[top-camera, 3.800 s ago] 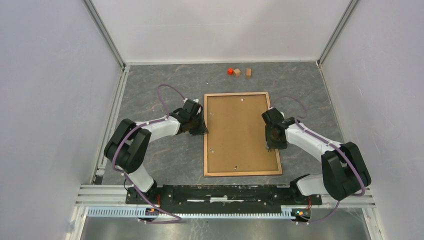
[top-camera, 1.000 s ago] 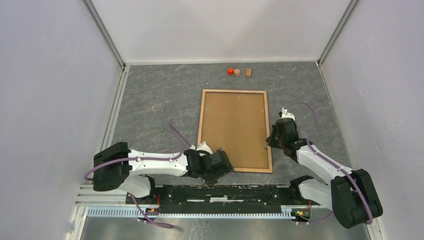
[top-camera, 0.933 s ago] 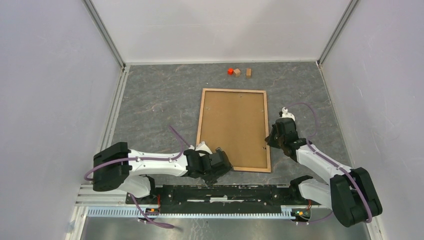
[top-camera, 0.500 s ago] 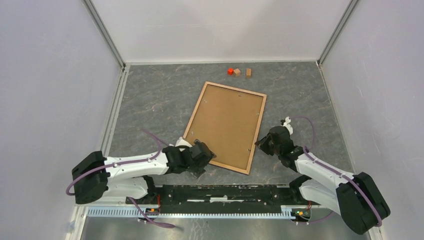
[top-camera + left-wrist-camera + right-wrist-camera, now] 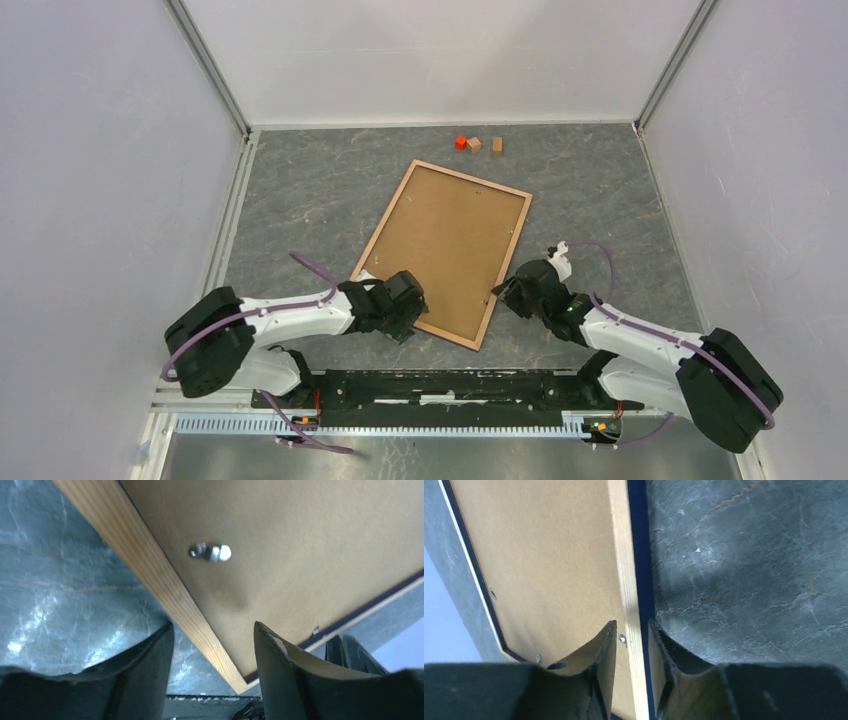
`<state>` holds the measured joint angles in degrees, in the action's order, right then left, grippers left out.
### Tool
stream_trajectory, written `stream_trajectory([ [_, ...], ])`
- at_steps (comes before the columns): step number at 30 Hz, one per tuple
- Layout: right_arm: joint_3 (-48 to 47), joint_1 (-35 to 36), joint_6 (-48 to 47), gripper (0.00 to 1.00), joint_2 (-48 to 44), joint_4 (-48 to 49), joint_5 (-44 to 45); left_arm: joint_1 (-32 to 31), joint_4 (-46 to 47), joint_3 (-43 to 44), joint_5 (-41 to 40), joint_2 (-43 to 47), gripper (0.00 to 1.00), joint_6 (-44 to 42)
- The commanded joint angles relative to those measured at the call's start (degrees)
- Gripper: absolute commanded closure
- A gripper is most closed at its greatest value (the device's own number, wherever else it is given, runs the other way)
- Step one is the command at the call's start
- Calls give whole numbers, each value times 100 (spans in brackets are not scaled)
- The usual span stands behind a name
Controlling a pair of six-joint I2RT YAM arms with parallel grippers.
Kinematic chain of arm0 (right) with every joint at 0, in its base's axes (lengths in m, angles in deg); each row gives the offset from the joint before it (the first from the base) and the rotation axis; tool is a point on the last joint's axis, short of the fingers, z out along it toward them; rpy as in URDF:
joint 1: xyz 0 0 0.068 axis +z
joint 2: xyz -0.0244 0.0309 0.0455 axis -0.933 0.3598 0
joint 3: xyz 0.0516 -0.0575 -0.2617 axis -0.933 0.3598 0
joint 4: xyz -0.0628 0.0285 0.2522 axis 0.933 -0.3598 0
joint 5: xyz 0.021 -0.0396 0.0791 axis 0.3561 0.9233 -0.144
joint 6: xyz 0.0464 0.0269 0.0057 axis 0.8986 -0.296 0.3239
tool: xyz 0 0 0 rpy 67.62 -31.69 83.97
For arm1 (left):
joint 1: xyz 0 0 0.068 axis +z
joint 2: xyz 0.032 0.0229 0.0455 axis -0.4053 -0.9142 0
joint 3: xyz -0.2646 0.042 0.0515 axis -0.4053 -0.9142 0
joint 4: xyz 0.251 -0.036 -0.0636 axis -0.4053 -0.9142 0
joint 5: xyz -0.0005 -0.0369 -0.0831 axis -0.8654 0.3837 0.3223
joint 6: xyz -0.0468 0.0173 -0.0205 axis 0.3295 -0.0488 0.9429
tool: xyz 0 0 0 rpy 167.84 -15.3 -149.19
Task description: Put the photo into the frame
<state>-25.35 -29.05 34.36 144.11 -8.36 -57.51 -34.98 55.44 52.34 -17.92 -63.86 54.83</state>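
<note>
Right gripper (image 5: 632,626) astride frame (image 5: 621,540) rail

Frame (image 5: 385,218) light wood, dark-blue edge; backing board (image 5: 447,245) brown; table (image 5: 300,200) grey, veined.

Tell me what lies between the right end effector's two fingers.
In the right wrist view, the light-wood rail of the frame, with its dark blue edge, runs between the fingers of the right end effector, which straddle it.
</note>
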Motion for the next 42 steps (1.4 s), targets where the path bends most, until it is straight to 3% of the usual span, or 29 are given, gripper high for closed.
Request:
stream_trajectory([
  [1,-359,101,-621,55,-220,-313,469,458,255,89,226,-457,37,-736],
  [3,-371,99,-1409,46,-611,-208,828,661,245,24,384,-582,49,-933],
  [5,-489,64,-2416,41,-952,-185,1144,816,72,-32,479,-660,53,-1246],
  [9,-1143,-150,-4138,37,-1087,-586,1325,991,-439,-127,489,-698,70,-2084],
  [11,-1445,-318,-4950,35,-1006,-681,1076,1113,-497,-298,612,-694,84,-2632],
  [14,-1934,-743,-5783,32,-762,-935,460,1187,-502,-413,596,-712,97,-4011],
  [16,-2186,-1021,-6152,28,-513,-1035,75,1187,-754,-302,447,-750,98,-4838],
  [21,-2722,-1589,-6656,24,378,-1350,-723,1187,-1204,7,-18,-510,98,-5930],
  [25,-3091,-1897,-6652,23,1065,-1899,-664,1202,-1513,448,-408,-431,98,-6348],
  [30,-2933,-2511,-6695,21,1231,-2051,-809,1536,-2037,1119,-1065,-619,98,-6699],
  [35,-2658,-2798,-6955,23,1270,-2051,-1233,2196,-2117,1408,-577,-846,98,-7624],
  [42,-2290,-2753,-7229,31,1390,-1754,-1837,2390,-2082,1448,-461,-979,98,-7806],
])
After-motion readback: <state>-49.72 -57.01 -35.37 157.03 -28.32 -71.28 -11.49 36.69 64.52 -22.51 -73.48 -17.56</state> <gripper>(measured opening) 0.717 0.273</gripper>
